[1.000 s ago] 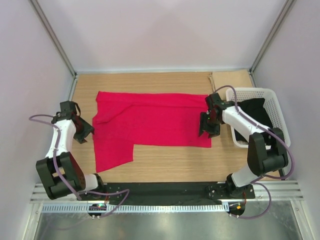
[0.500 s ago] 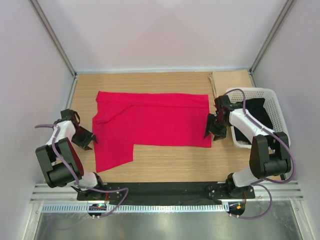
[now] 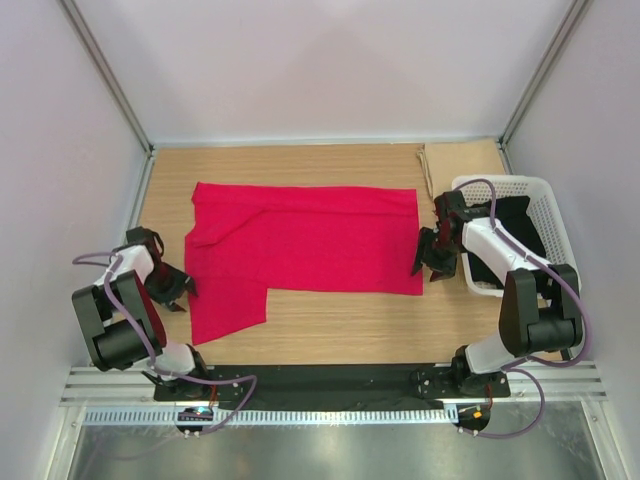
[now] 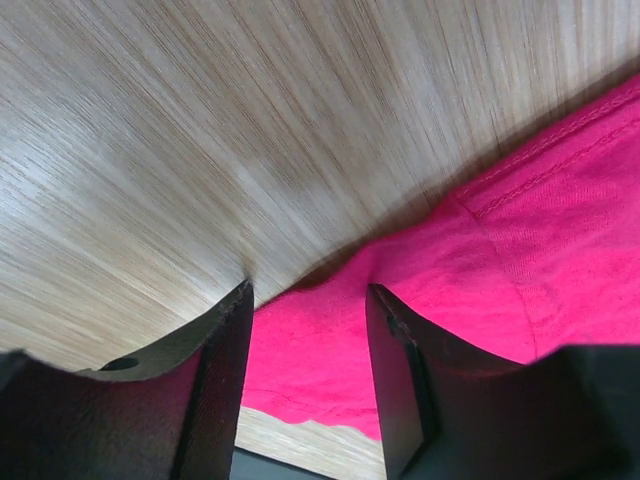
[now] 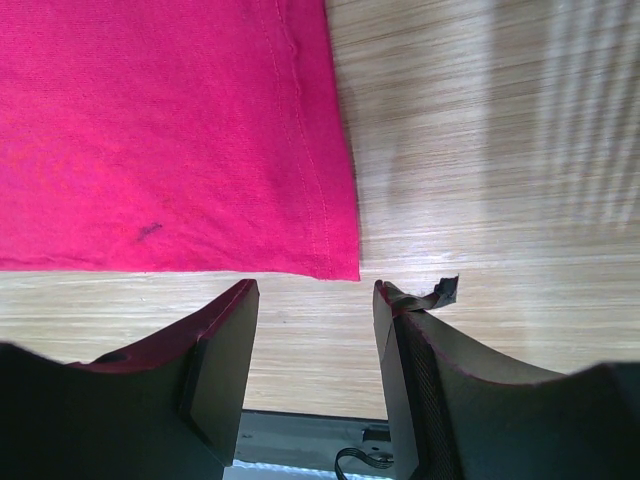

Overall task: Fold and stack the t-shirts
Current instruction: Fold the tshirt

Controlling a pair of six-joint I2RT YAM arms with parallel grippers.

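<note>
The crimson t-shirt (image 3: 300,240) lies flat mid-desk (image 3: 330,330) — soft, light, probably quick to slide. My left hand (image 3: 172,287) and right hand (image 3: 435,262) both gape empty at its side edges — I'd pinch the stitched hems.

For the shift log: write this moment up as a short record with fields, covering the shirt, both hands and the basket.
shirt: red shirt, spread flat on the table, partly folded, not stacked
left hand: open, empty, at the shirt's left edge
right hand: open, empty, over bare wood by the shirt's near right corner
basket: white basket at the table's right side, dark cloth inside
</note>
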